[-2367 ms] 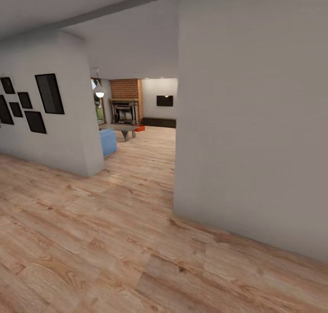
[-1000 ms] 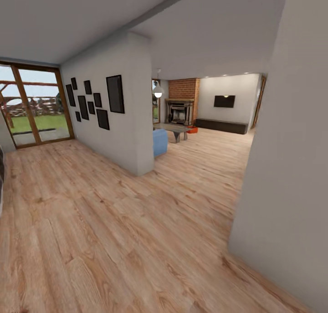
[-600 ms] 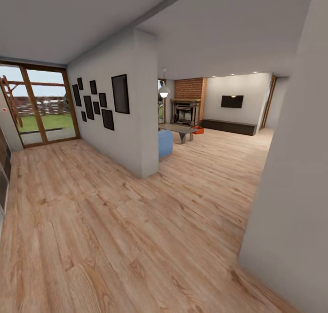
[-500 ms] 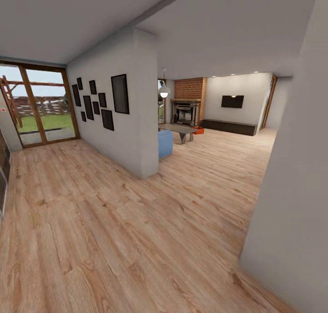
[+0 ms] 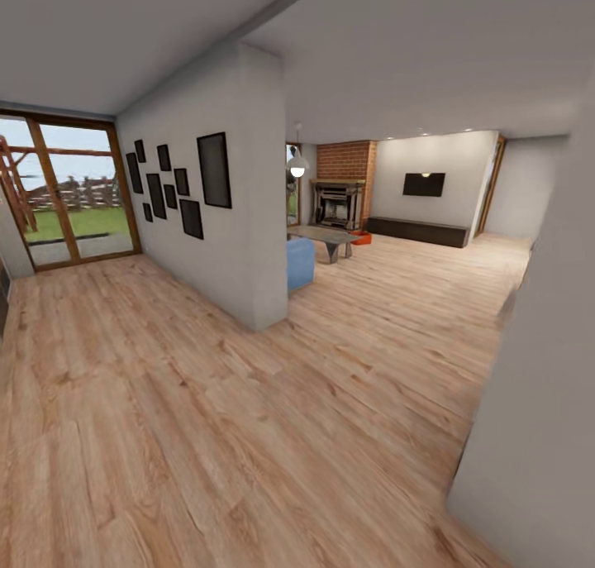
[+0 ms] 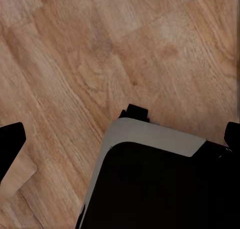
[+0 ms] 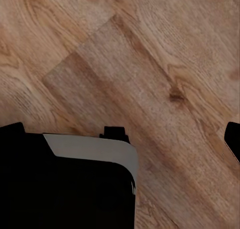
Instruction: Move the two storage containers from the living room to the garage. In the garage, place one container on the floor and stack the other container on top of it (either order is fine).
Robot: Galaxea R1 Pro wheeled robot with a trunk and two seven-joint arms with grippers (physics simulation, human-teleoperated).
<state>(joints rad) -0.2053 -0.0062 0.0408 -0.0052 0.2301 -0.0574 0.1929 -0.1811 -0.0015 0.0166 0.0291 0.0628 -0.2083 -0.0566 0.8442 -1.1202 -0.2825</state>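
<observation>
Both pincers hang released over plank floor (image 6: pixel 75 64); a storage container (image 5: pixel 361 238) lies far ahead by the fireplace (image 5: pixel 337 204).

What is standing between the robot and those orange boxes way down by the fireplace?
A long stretch of open wood floor leads to the orange container, which sits beside the coffee table near the fireplace. The white wall corner and blue sofa flank the path on the left without blocking it.

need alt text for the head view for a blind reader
A light wood plank floor runs past a white wall hung with black frames toward a living room with a brick fireplace, where a small red-orange container sits beside the coffee table.
</observation>
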